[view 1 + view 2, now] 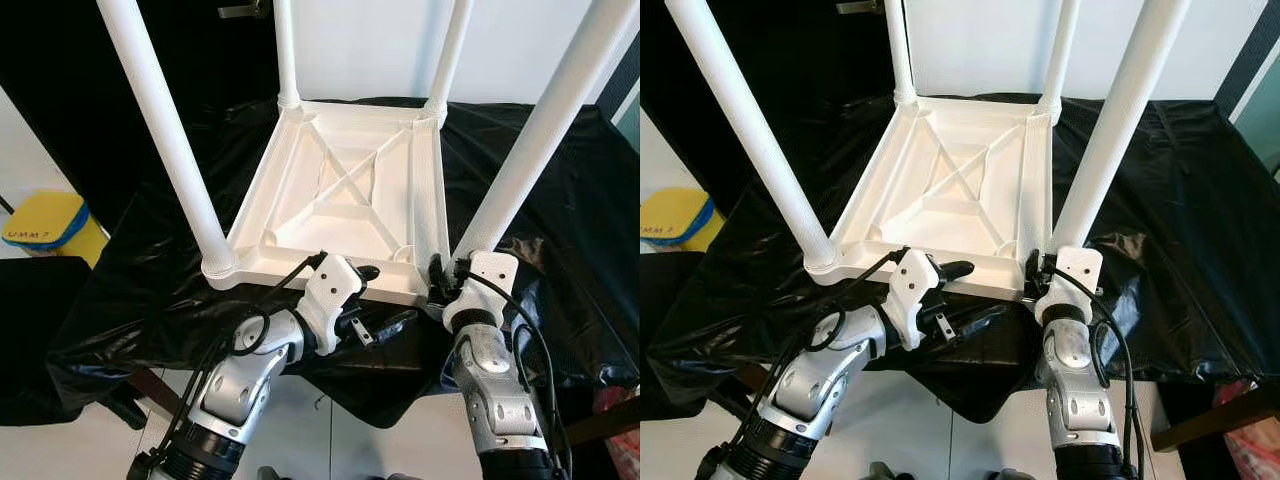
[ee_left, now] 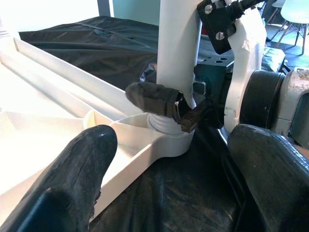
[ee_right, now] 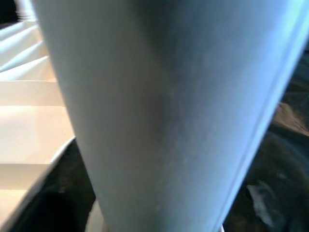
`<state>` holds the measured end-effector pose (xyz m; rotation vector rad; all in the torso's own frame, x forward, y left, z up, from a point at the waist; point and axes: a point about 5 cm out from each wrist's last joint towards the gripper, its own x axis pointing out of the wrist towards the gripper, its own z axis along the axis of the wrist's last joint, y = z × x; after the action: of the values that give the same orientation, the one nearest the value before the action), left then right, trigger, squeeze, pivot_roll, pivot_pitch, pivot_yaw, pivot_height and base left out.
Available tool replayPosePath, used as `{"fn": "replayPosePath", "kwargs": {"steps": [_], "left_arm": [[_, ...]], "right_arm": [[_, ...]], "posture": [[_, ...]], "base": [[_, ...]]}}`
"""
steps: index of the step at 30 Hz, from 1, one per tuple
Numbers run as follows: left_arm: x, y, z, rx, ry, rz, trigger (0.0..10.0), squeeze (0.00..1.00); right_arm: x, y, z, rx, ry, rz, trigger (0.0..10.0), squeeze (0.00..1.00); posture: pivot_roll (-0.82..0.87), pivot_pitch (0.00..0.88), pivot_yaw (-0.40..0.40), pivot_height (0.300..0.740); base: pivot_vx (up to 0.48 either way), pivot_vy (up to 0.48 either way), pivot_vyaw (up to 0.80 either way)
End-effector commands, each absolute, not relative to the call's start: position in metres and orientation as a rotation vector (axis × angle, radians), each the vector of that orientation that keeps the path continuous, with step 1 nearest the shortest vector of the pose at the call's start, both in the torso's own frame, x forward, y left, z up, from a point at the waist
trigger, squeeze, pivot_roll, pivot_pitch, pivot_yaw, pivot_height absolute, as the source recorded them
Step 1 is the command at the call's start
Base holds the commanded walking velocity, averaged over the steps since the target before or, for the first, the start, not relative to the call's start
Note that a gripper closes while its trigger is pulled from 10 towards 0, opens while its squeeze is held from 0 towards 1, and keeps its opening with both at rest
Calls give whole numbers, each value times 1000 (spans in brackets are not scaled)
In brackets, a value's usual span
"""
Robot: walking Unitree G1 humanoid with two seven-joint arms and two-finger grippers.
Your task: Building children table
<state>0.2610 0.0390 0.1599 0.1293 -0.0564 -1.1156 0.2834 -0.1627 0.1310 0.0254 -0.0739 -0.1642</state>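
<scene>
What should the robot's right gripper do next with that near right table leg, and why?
Probably keep twisting the near right leg into its corner socket. The right gripper is clamped at the leg's base, and the left gripper brackets the upturned white tabletop at its near edge, seemingly bracing it. All four legs stand upright.

You saw a white table (image 1: pixel 345 190) on black sheeting (image 1: pixel 530 200), beside a yellow-and-blue bin (image 1: pixel 45 225).
</scene>
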Motion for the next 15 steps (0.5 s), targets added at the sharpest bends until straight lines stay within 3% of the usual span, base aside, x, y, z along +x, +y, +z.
{"fn": "replayPosePath", "kwargs": {"steps": [1,10,11,15], "left_arm": [[262,41,161,114,-56,-1066,10000,0],[263,42,162,116,-54,-1064,10000,0],[263,42,162,118,-53,-1063,10000,0],[264,44,162,121,-52,-1063,10000,0]], "right_arm": [[282,-165,134,32,-96,-127,10000,1000],[281,-173,140,22,-130,13,10000,980],[281,-175,141,16,-134,61,10000,0],[281,-181,141,-19,-136,170,10000,0]], "posture": [[-100,82,1,740],[-105,88,9,740],[-107,91,11,740],[-106,93,16,740]], "base": [[0,0,0],[0,0,0],[0,0,0],[0,0,0]]}}
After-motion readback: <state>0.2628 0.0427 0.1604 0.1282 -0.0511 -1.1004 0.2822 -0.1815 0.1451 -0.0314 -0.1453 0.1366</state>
